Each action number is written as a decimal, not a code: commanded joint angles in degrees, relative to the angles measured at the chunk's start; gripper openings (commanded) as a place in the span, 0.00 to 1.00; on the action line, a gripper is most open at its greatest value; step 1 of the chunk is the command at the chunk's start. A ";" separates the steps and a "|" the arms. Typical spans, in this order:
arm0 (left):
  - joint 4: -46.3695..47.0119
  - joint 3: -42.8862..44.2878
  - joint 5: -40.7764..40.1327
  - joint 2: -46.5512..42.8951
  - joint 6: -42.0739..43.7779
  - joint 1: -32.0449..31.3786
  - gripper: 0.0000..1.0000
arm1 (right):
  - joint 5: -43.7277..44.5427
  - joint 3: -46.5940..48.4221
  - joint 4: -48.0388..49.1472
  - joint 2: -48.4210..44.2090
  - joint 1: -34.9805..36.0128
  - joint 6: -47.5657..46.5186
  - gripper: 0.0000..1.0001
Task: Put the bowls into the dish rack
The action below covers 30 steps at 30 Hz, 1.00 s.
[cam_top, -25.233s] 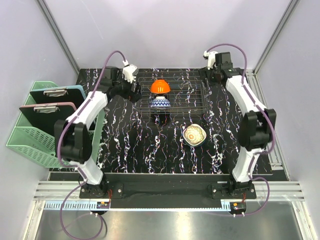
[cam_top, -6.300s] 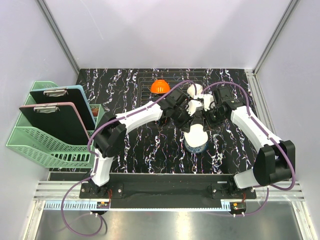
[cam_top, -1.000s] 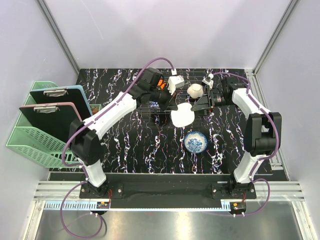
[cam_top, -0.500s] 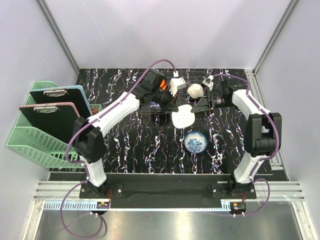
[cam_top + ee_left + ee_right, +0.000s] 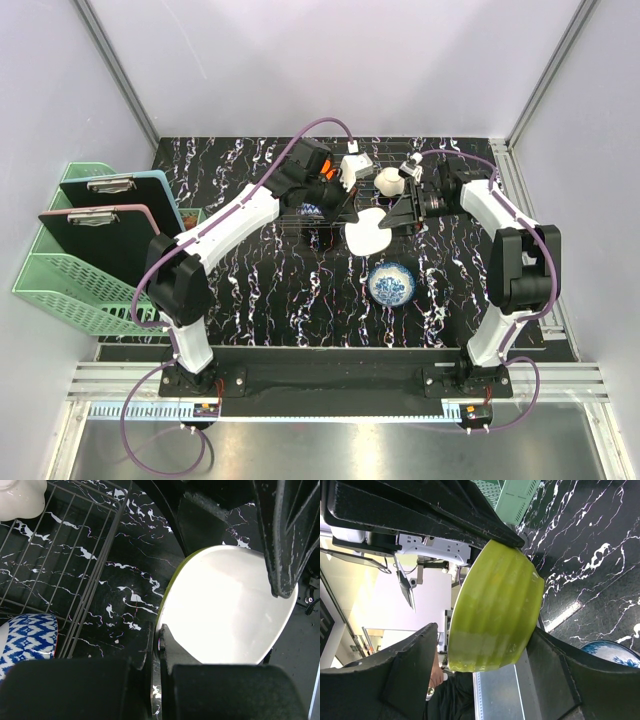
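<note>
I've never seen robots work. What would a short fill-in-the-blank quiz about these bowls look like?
The bowl pinched at its rim by the left hand is ____ outside.
Its inside is ____.
The ____ hand's fingers straddle that same bowl.
The blue-and-white bowl on the table lies ____ the dish rack.
Missing words: green; white; right; outside.

A robotics lab test cell: plain pale-lilac walls (image 5: pixel 330 60) on aluminium posts (image 5: pixel 115 70) enclose a black marbled surface (image 5: pixel 280 290) with two robot arms (image 5: pixel 215 235) bolted on.

Near bowl (image 5: pixel 391 284) on table (image 5: pixel 250 290), before dish rack (image 5: pixel 367 196); far bowl (image 5: pixel 390 181) inside it.
</note>
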 commanded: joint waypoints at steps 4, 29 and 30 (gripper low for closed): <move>3.77 3.23 0.13 -0.43 -0.57 -0.34 0.00 | -7.88 -0.08 0.63 -1.27 1.86 -0.33 0.70; 4.04 2.09 -1.81 -1.75 0.31 0.10 0.42 | -6.75 -0.70 1.51 -1.35 1.86 0.55 0.00; 4.04 2.18 -1.89 -2.36 0.13 0.27 0.48 | -5.26 -0.70 1.51 -1.44 1.86 0.55 0.00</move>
